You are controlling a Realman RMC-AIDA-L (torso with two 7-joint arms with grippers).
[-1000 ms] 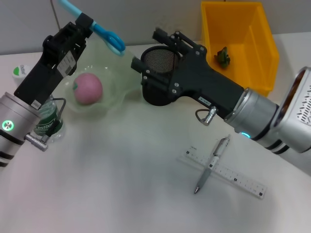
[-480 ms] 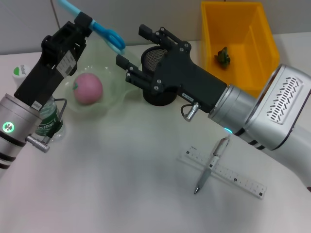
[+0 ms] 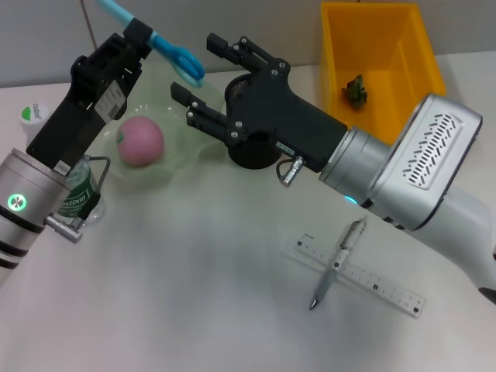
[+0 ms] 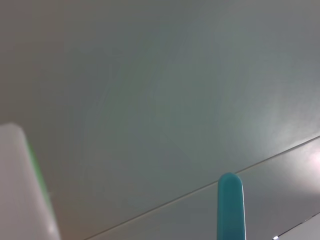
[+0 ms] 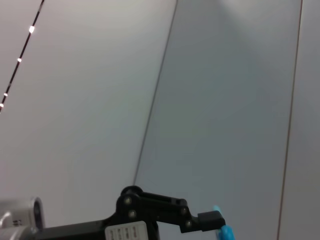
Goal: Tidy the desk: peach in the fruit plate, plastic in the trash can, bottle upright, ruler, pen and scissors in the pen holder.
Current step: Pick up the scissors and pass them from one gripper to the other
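The left gripper (image 3: 142,36) is holding the blue scissors (image 3: 167,50) clamped, above the fruit plate (image 3: 190,151). The right gripper (image 3: 203,74), fingers spread, is reaching to take them, probably for the mesh pen holder (image 3: 256,97).

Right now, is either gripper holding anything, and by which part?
The left gripper holds the blue-handled scissors around their middle, handle loops toward the open right gripper, which holds nothing.
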